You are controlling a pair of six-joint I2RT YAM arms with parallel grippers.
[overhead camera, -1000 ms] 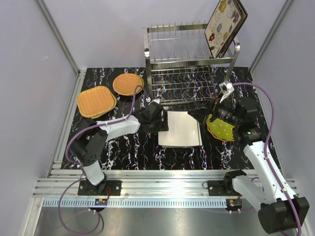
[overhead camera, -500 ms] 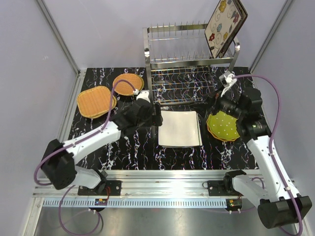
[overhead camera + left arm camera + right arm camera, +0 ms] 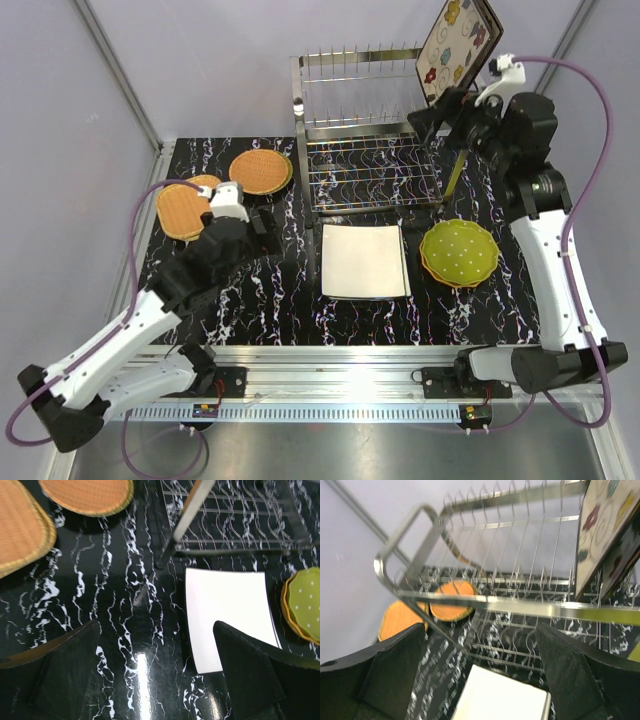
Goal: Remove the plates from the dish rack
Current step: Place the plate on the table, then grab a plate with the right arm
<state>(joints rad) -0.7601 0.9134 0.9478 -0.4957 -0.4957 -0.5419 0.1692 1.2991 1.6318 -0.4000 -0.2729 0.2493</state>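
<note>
Flowered plate (image 3: 458,52) stood on edge at the right end of the rack's (image 3: 360,126) top tier, long axis upright, leaning — a second plate close behind it in the rack. Right gripper (image 3: 428,115), fingers spread and empty, hung level with that tier; in its wrist view the plate lay right of the fingers. Left gripper (image 3: 262,222) — fingers likewise spread — was over the table's (image 3: 270,290) left half, well apart from the rack. The former was judged the nearer.

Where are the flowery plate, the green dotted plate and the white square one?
flower-patterned square plate (image 3: 456,45), overhead view, its patterned face.
lime-green dotted round plate (image 3: 459,252), overhead view, its centre.
cream square plate (image 3: 364,261), overhead view, its centre.
</note>
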